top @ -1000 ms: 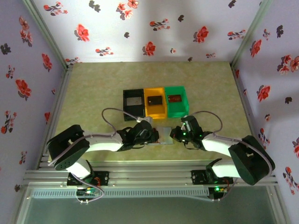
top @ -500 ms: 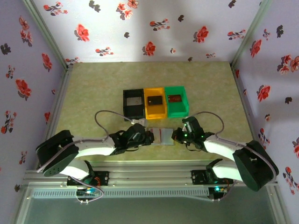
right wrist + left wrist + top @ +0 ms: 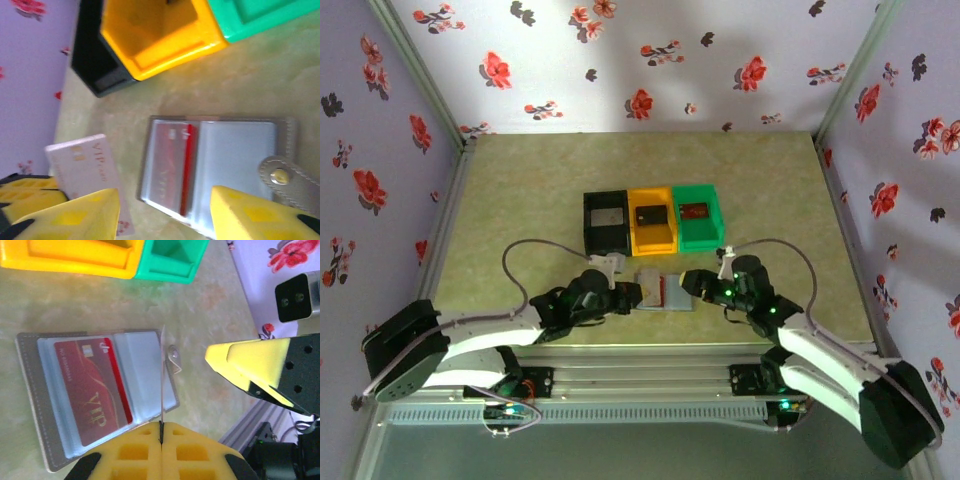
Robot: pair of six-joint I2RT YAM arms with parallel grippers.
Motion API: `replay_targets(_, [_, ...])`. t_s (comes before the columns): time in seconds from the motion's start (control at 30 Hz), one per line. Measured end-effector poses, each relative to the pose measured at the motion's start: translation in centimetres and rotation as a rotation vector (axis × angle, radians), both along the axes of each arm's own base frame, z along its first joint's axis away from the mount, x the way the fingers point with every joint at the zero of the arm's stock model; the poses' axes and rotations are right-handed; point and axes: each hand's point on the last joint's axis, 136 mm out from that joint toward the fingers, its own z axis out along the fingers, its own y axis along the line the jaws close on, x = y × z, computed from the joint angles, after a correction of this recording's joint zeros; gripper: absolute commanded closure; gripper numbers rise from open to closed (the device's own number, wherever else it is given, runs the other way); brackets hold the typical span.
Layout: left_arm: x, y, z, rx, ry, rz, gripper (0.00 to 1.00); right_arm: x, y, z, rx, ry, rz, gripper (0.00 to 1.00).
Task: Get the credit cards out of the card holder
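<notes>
The grey card holder (image 3: 47,405) lies open and flat on the table, also seen from above (image 3: 675,294). A reddish-brown credit card (image 3: 92,385) sits in its left pocket; the other pocket (image 3: 232,160) looks empty. My left gripper (image 3: 161,425) is shut on a light grey credit card (image 3: 87,170), which is held in the air over the left part of the holder (image 3: 282,135). My right gripper (image 3: 165,215) hangs open over the holder's right edge with nothing between its fingers. From above, the left gripper (image 3: 632,293) and right gripper (image 3: 691,284) flank the holder.
A black bin (image 3: 606,222), an orange bin (image 3: 652,220) and a green bin (image 3: 699,216) stand in a row just behind the holder, each with a card inside. The table's metal front rail (image 3: 650,360) lies close in front of the grippers.
The right gripper has opened and let go of the holder. The left gripper has drawn back to the left with the light grey card, now out of the holder, which lies open.
</notes>
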Motion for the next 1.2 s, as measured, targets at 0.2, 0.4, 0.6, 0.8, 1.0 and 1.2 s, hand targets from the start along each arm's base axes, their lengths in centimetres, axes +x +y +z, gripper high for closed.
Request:
replay_targets(0.2, [-0.5, -1.2, 2.0, -0.093, -0.023, -0.055, 1.00, -1.1, 0.6, 1.3, 0.098, -0.086, 0.056, 0.43])
replay_targets(0.4, [-1.3, -2.4, 3.1, -0.154, -0.036, -0.111, 1.00, -2.1, 1.5, 2.5, 0.162, -0.146, 0.106, 0.42])
replay_targets(0.6, [-2.0, -3.2, 2.9, -0.162, -0.029, -0.148, 1.00, -3.0, 2.4, 3.3, 0.187, -0.181, 0.155, 0.44])
replay_targets(0.8, [-2.4, -3.7, 3.0, -0.168, -0.028, -0.166, 1.00, -3.6, 2.8, 3.4, 0.190, -0.186, 0.183, 0.49])
replay_targets(1.0, [-2.3, -3.9, 3.3, -0.175, -0.031, -0.169, 1.00, -3.8, 3.0, 3.5, 0.189, -0.195, 0.200, 0.61])
replay_targets(1.2, [-2.3, -3.9, 3.3, -0.174, -0.031, -0.168, 1.00, -3.9, 2.8, 3.7, 0.186, -0.210, 0.202, 0.73])
